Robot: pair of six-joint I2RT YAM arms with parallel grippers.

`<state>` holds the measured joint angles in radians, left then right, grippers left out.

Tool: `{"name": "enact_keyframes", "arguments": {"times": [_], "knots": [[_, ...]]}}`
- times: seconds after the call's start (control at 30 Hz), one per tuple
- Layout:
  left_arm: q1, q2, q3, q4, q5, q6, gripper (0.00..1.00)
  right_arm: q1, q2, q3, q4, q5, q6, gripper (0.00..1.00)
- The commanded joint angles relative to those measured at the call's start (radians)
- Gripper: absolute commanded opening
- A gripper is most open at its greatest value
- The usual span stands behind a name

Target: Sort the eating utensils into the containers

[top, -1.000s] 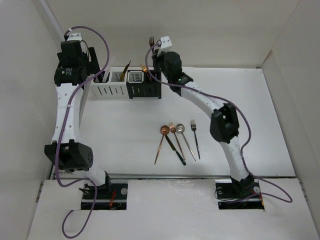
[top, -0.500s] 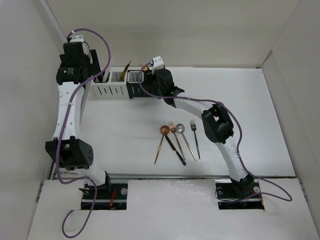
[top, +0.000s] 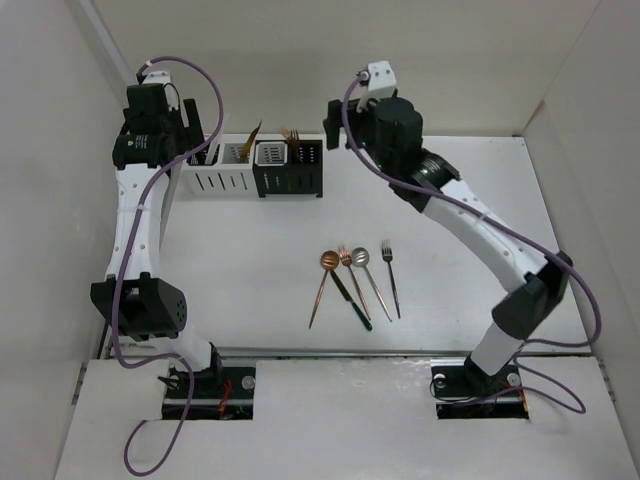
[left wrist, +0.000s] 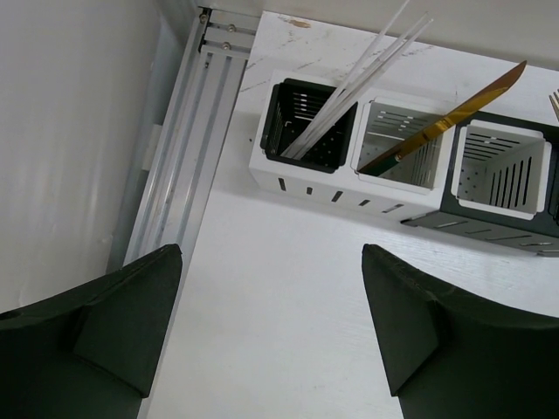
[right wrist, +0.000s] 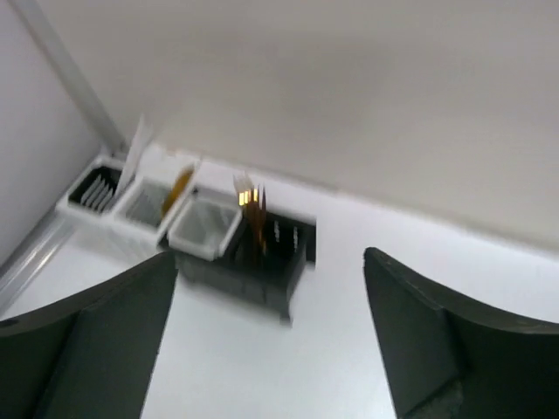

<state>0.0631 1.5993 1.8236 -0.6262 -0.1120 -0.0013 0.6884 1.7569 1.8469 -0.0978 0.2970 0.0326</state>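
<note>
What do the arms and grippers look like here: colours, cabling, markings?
Both arms match: the left arm and right arm have white links with bulky black joint housings. A purple cable loops along each. The left gripper and right gripper carry broad, matte dark fingers. No markings are legible.

You are seeing no readable text, label, brand or number anywhere; the blurred right wrist view may be hiding some.
</note>
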Motion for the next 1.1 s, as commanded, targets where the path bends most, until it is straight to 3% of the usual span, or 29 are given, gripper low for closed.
{"name": "enact_keyframes", "arguments": {"times": [0.0,0.07,0.17,0.3,0.4,0.63,0.77,0.83,0.87,0.97,1.0,1.07], "knots": [[0.004,-0.065,-0.001,0.019,0.021,-0.003,0.82,-0.003,-0.022,-0.161,-0.515,0.025,0.201,0.89],[-0.005,-0.065,-0.001,0.019,0.032,-0.003,0.82,-0.012,-0.081,-0.35,-0.58,-0.053,0.295,0.7],[-0.005,-0.065,-0.001,0.019,0.044,-0.003,0.82,-0.012,-0.137,-0.57,-0.591,-0.081,0.39,0.6],[-0.014,-0.074,-0.001,0.019,0.054,-0.012,0.82,-0.021,-0.217,-0.73,-0.582,-0.105,0.481,0.69],[-0.023,-0.075,-0.001,0.019,0.066,-0.012,0.82,-0.021,-0.229,-0.774,-0.591,-0.095,0.501,0.7],[-0.023,-0.093,-0.001,0.019,0.066,-0.012,0.82,-0.033,-0.152,-0.853,-0.533,-0.11,0.477,0.7],[-0.023,-0.102,-0.001,0.019,0.057,-0.012,0.82,-0.093,-0.053,-0.827,-0.503,-0.131,0.429,0.64],[-0.023,-0.102,-0.001,0.019,0.057,-0.003,0.82,-0.107,0.019,-0.783,-0.513,-0.099,0.393,0.54],[-0.023,-0.102,-0.01,0.019,0.057,-0.003,0.82,-0.116,0.019,-0.77,-0.513,-0.099,0.383,0.54],[-0.023,-0.102,-0.01,0.019,0.057,-0.003,0.82,-0.116,0.062,-0.736,-0.513,-0.111,0.345,0.36],[-0.023,-0.102,-0.01,0.019,0.057,-0.003,0.82,-0.116,0.072,-0.727,-0.513,-0.111,0.336,0.28],[-0.023,-0.102,-0.01,0.019,0.046,-0.003,0.82,-0.116,0.072,-0.718,-0.522,-0.111,0.325,0.03]]}}
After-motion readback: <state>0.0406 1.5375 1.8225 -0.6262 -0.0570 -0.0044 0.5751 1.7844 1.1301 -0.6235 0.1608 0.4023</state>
